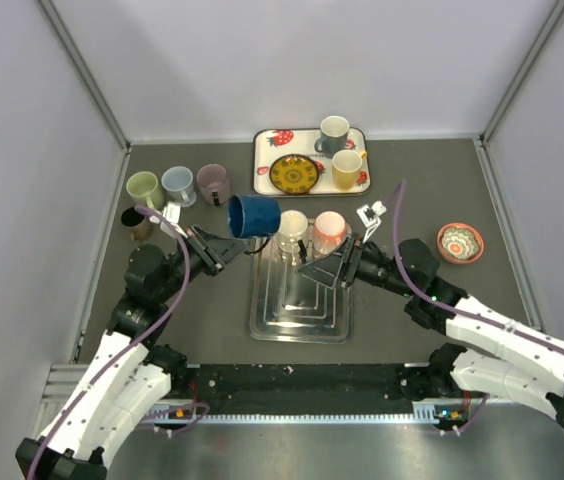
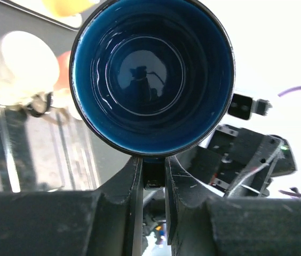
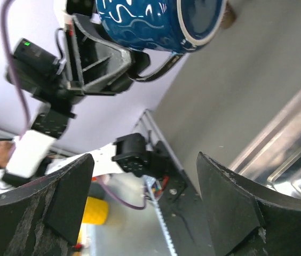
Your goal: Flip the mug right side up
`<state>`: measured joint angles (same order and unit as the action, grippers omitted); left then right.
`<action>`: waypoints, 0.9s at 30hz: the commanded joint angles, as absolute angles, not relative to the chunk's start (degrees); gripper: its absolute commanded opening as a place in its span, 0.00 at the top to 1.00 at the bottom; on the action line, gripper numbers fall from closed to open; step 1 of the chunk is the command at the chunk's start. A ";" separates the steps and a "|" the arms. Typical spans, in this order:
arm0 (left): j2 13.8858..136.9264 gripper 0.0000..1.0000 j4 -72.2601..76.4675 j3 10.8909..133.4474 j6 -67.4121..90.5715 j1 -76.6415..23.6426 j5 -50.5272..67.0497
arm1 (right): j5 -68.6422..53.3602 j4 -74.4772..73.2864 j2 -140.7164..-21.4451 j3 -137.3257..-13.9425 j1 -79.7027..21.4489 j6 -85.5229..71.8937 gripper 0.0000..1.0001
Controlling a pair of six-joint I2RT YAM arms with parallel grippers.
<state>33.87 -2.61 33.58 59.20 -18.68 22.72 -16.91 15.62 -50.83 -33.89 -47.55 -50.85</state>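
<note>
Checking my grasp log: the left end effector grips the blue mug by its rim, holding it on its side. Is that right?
Not the rim. The left end effector grips the blue mug by its handle, holding it on its side; the left wrist view shows the fingers shut on the handle just below the mug's open mouth.

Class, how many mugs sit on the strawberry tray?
2: the grey mug at the back and the yellow mug nearer, beside the patterned plate. None seems hidden.

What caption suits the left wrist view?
Left gripper pinching the blue mug by its handle, open mouth facing the camera.
</note>
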 commanded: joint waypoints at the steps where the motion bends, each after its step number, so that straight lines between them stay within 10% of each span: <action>1: 32.08 1.00 21.52 32.35 68.46 -22.32 24.79 | -25.22 40.39 -54.92 -31.55 -46.84 -62.57 0.23; 27: 37.70 1.00 25.75 33.40 70.23 -32.43 27.68 | -29.00 52.82 -70.22 -41.31 -45.53 -65.47 0.37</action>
<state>37.50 18.61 30.68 70.59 -30.92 24.99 -27.35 47.29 -68.25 -37.82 -46.28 -64.38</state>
